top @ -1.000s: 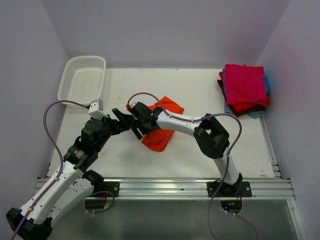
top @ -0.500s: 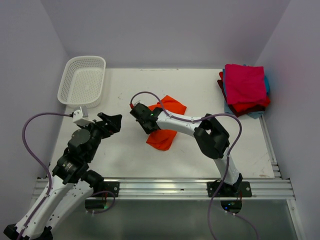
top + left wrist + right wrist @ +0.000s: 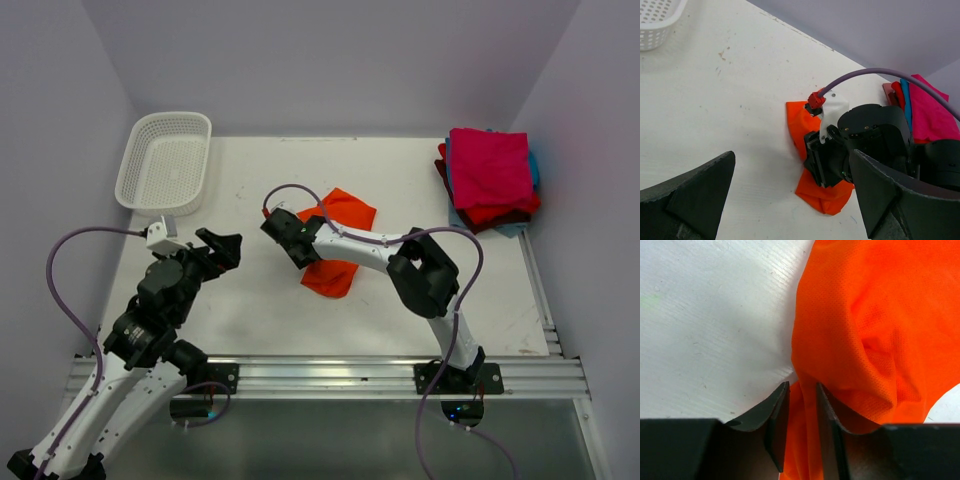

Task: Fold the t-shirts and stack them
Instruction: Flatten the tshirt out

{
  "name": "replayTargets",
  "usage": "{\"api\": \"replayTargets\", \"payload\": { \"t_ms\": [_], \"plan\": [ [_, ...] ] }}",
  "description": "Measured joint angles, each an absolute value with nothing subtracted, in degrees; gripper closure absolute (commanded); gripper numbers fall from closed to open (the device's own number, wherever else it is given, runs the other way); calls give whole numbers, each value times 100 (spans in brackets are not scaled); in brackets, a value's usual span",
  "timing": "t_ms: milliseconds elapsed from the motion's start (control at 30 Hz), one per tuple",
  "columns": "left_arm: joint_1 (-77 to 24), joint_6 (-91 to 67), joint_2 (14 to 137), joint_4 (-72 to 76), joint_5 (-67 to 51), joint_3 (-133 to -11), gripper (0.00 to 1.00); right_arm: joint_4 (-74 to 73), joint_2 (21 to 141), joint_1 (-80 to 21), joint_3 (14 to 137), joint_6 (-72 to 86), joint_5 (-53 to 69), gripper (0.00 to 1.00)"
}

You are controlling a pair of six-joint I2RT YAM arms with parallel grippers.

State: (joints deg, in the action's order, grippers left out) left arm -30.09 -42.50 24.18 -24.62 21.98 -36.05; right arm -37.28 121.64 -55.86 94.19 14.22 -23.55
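Observation:
The orange t-shirt (image 3: 338,275) lies bunched in the middle of the table, also seen from the left wrist (image 3: 826,196) and filling the right wrist view (image 3: 865,330). My right gripper (image 3: 290,240) sits at the shirt's left edge, its jaws (image 3: 802,390) drawn close on a fold of the orange cloth. My left gripper (image 3: 225,245) hangs wide open to the left of the shirt with nothing between its fingers (image 3: 792,160). A stack of folded t-shirts (image 3: 490,175) with magenta on top stands at the far right.
A white lattice basket (image 3: 165,160) sits at the back left corner (image 3: 655,25). The right arm's elbow (image 3: 425,270) hangs over the table's centre right. Purple cables loop over both arms. Walls close in on three sides.
My left arm pulled back to the left, away from the shirt, then stayed still. The right gripper narrowed on the orange cloth and dragged the shirt slightly to the right.

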Motion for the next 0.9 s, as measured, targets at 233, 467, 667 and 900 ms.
{"api": "replayTargets", "payload": {
  "t_ms": [233, 467, 667, 900],
  "plan": [
    [-3009, -4250, 2408, -2536, 2237, -3610, 0, -3699, 12173, -5586, 9371, 1406, -2349, 73],
    [-3009, -4283, 2235, -2637, 2294, -3614, 0, -3594, 12344, -5588, 9258, 1385, -2447, 68],
    [-3009, -4311, 1721, -2668, 2423, -3614, 0, -3522, 12427, -5590, 9255, 1315, -2622, 100],
    [-3009, -4357, 1603, -2707, 2502, -3623, 0, -3444, 12425, -5586, 9253, 1310, -2528, 100]
  ]
}}
